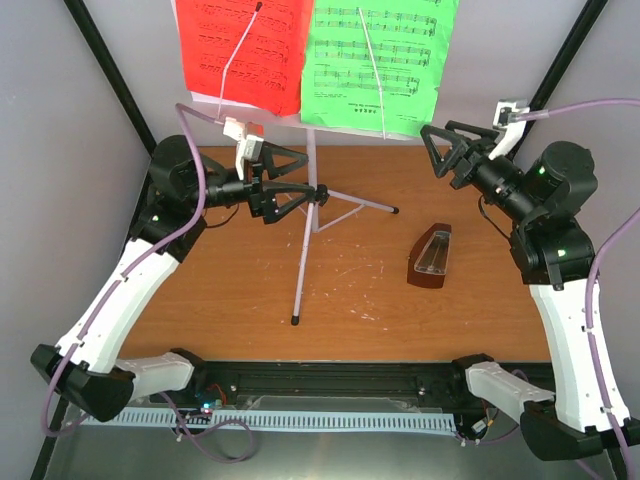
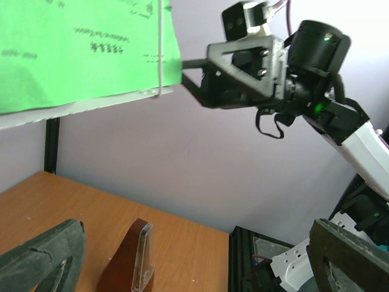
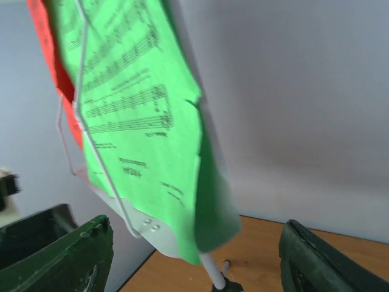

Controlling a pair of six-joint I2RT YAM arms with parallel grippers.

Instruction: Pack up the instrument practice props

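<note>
The red music sheet (image 1: 240, 50) and the green music sheet (image 1: 375, 60) stand side by side on the stand's tray, each under a thin wire clip. The silver tripod stand (image 1: 311, 175) stands at the back middle of the table. The dark-brown metronome (image 1: 432, 257) with a clear cover stands to its right. My left gripper (image 1: 305, 180) is open, its jaws just left of the stand's pole. My right gripper (image 1: 441, 140) is open and empty, close to the green sheet's lower right corner. In the right wrist view the green sheet (image 3: 134, 121) and the tray's edge (image 3: 152, 234) lie between my open fingers (image 3: 61, 255).
Black frame posts and grey walls close in the wooden table (image 1: 250, 290) on the left, right and back. The tripod's legs (image 1: 298, 300) spread across the table's middle. A black rail (image 1: 330, 380) runs along the near edge. The left wrist view shows the metronome (image 2: 130, 261) and my right gripper (image 2: 243, 73).
</note>
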